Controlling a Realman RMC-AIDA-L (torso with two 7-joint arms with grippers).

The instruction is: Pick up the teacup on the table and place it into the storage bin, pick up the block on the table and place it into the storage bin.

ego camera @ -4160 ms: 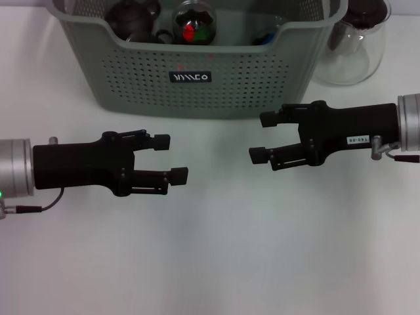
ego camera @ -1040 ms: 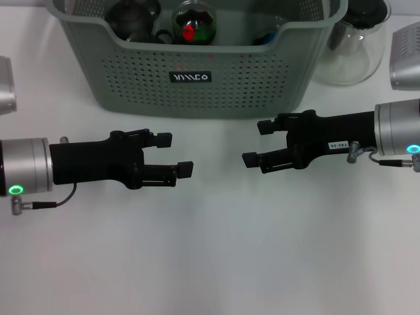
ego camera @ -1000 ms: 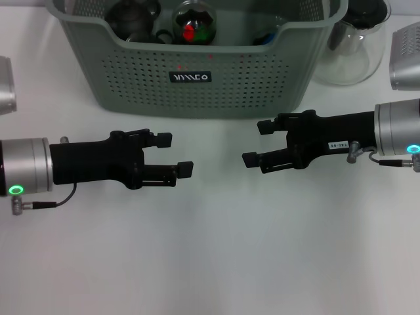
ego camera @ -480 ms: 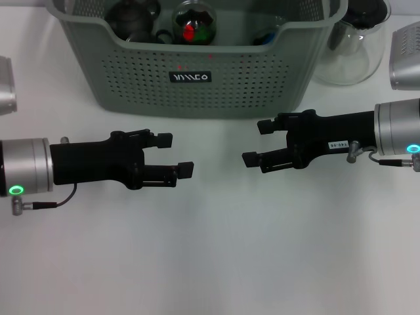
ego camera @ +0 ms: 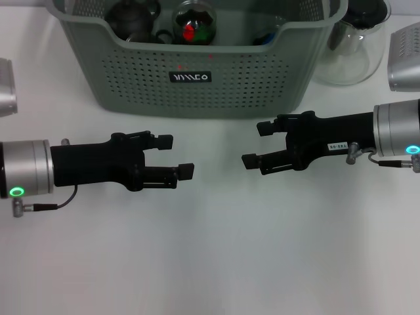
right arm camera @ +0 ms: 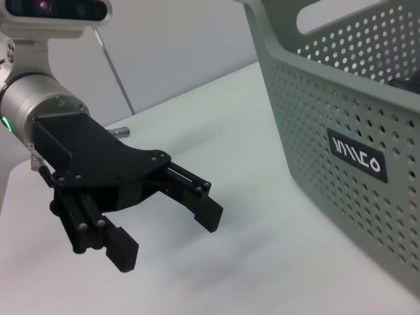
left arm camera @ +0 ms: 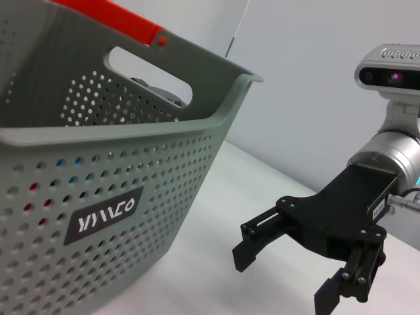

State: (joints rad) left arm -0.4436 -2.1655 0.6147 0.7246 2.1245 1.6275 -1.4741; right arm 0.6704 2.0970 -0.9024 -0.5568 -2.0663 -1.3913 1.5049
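**Both arms level over the bench, storage bin already loaded**

Your left gripper (ego camera: 174, 156) hangs over the white bench (ego camera: 210, 262), in front of the storage bin's (ego camera: 197, 79) left half, fingers spread, nothing between them. Your right gripper (ego camera: 260, 144) faces it from the other side, also spread and empty, tips pointing inward. The two are near each other but apart, with bare bench between.

The storage bin sits at the far edge of the head view, label side toward you. Inside, at the left, a dark brown teacup-like vessel (ego camera: 131, 16); beside it a rounded clear piece with red and green inside (ego camera: 193, 23); I cannot tell which of these counts as the block. Something blue (ego camera: 264, 39) shows low at the right inside wall, too hidden to name.

A clear glass jug (ego camera: 354, 42) with a dark top stands just beside the bin's right end, beyond your right arm.

The left wrist view shows an orange-red strip (left arm camera: 111, 20) along the bin's far rim.
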